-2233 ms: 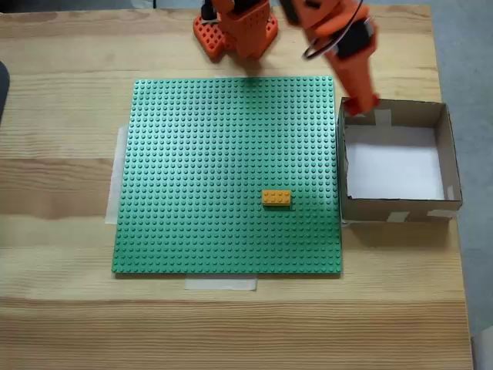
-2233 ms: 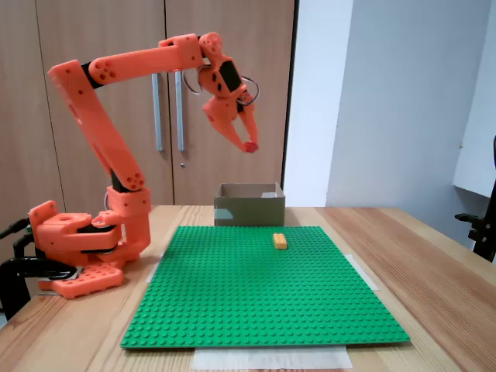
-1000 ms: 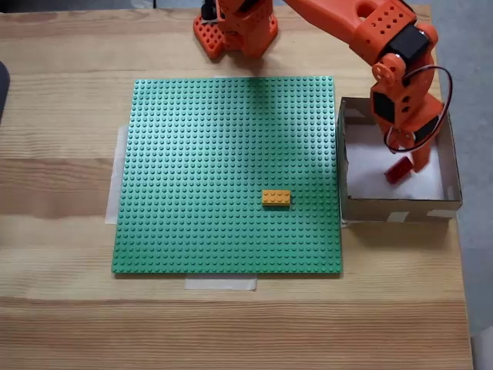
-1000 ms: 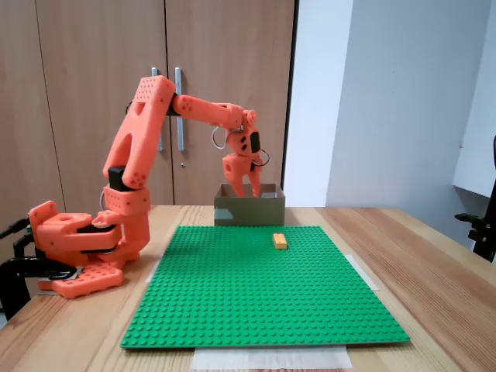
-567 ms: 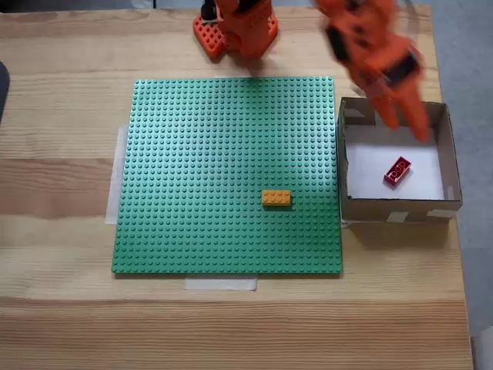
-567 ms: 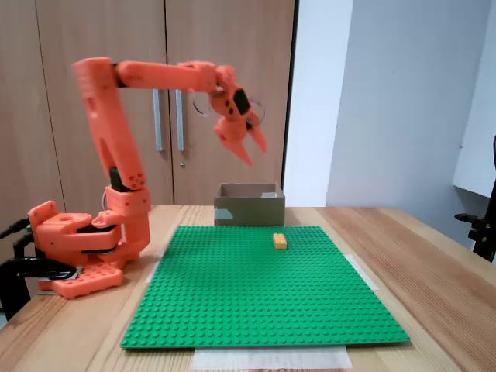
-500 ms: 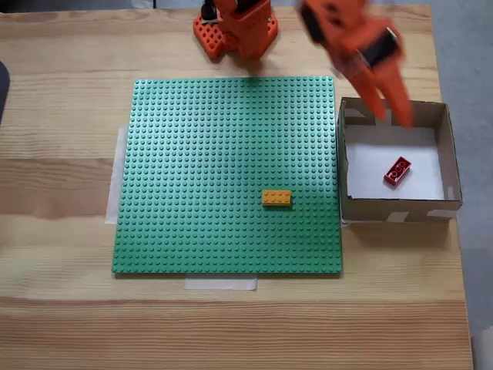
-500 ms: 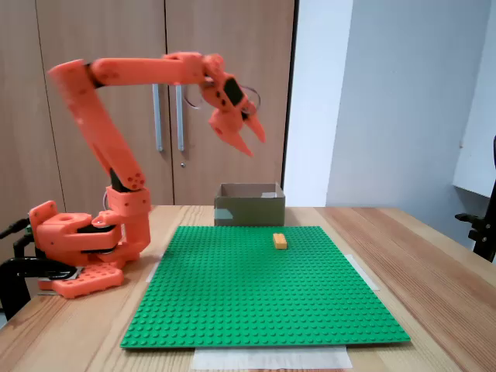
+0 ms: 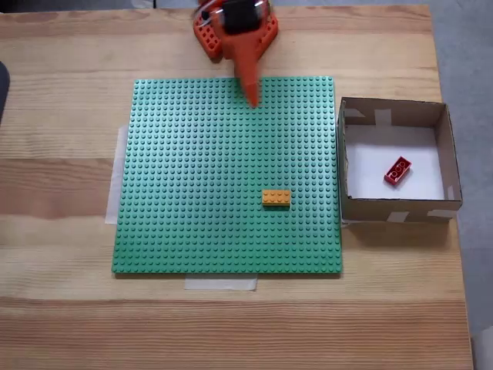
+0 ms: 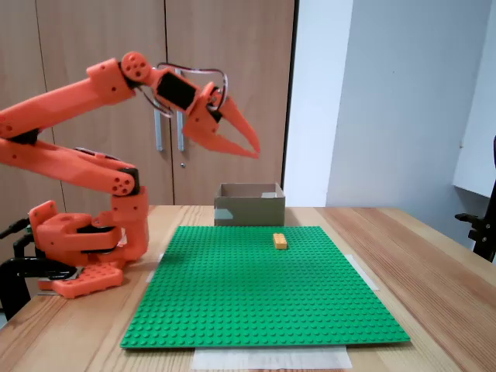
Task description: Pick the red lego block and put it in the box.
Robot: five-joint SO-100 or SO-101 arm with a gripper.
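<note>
The red lego block (image 9: 397,171) lies at an angle on the white floor of the brown cardboard box (image 9: 393,209), right of the green baseplate (image 9: 192,193). In the side fixed view the box (image 10: 248,211) stands behind the plate and its walls hide the block. My orange gripper (image 9: 253,100) hangs high over the plate's back edge, far from the box. Its fingertips (image 10: 254,152) meet, so it is shut and holds nothing.
A yellow-orange brick (image 9: 276,198) sits on the green baseplate, right of centre, also visible from the side (image 10: 280,241). The arm's base (image 9: 235,31) stands behind the plate. White tape strips hold the plate to the wooden table (image 9: 62,308).
The gripper carried the red block down into the box and let it go, then rose, swung left to the plate's back edge and shut. The block stays in the box.
</note>
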